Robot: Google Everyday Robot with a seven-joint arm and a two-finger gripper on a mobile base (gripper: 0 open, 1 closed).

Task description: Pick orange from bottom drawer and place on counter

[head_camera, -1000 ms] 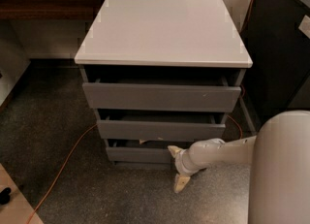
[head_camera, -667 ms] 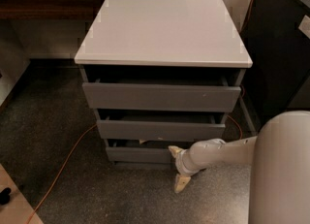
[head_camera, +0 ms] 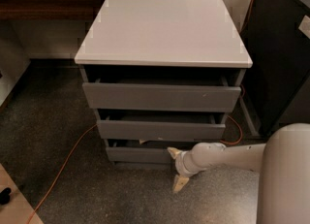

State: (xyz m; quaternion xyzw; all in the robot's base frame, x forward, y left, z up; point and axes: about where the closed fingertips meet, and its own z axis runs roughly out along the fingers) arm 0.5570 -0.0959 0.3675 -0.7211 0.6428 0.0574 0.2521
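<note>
Camera view gives me no sight of the orange: the bottom drawer (head_camera: 140,155) is pulled out only a little, and the narrow gap above its front is dark under the middle drawer (head_camera: 160,130). A small pale scrap shows at that gap; I cannot tell what it is. My gripper (head_camera: 177,168) sits low at the right end of the bottom drawer's front, with the fingers spread wide, one tip up against the drawer's top edge and the other down near the floor (head_camera: 63,121), and nothing between them. The arm (head_camera: 227,156) reaches in from the right, out of the robot's white body (head_camera: 286,179). The middle drawer and the top drawer (head_camera: 160,97) each stand slightly open too, each front stepping out further than the one below. The white surface (head_camera: 162,29) caps the cabinet, its edges overhanging. An orange cable (head_camera: 63,162) runs across the speckled floor to the cabinet's left foot. A dark panel (head_camera: 276,48) stands just beside the cabinet on the right.
</note>
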